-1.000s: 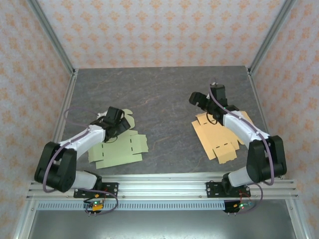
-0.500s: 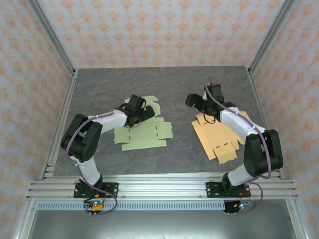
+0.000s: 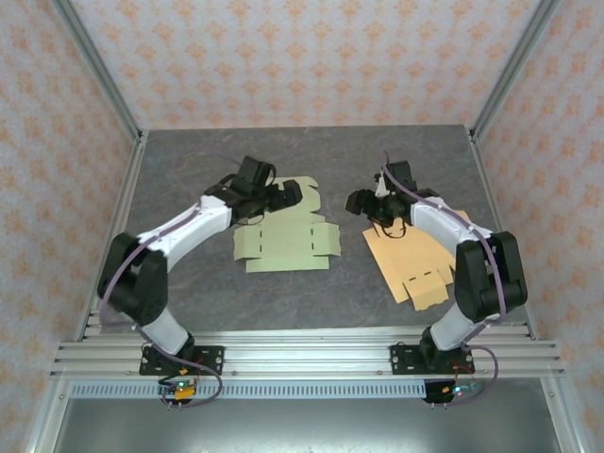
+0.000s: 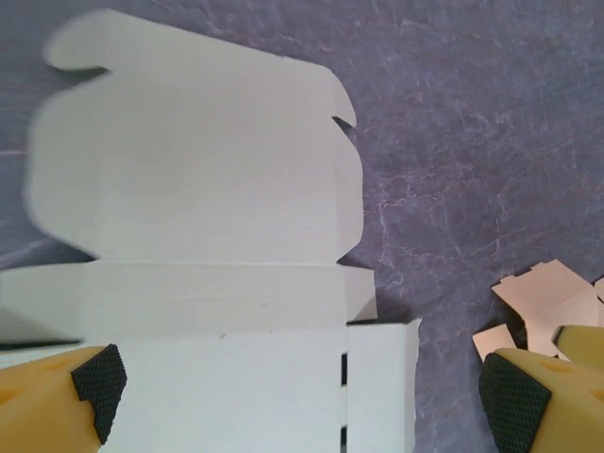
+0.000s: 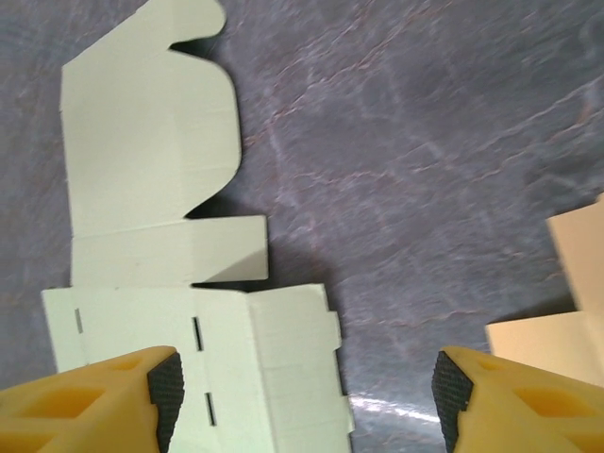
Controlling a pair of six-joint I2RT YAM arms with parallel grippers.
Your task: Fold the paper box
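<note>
green sheet slid right | left pincer spread at its far edge

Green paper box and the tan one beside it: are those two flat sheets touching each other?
Apart. The top view shows a strip of bare table between the green paper box and the tan paper box.

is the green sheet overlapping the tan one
No, the green sheet and the tan sheet lie apart in the top view, with bare table between them.
</note>
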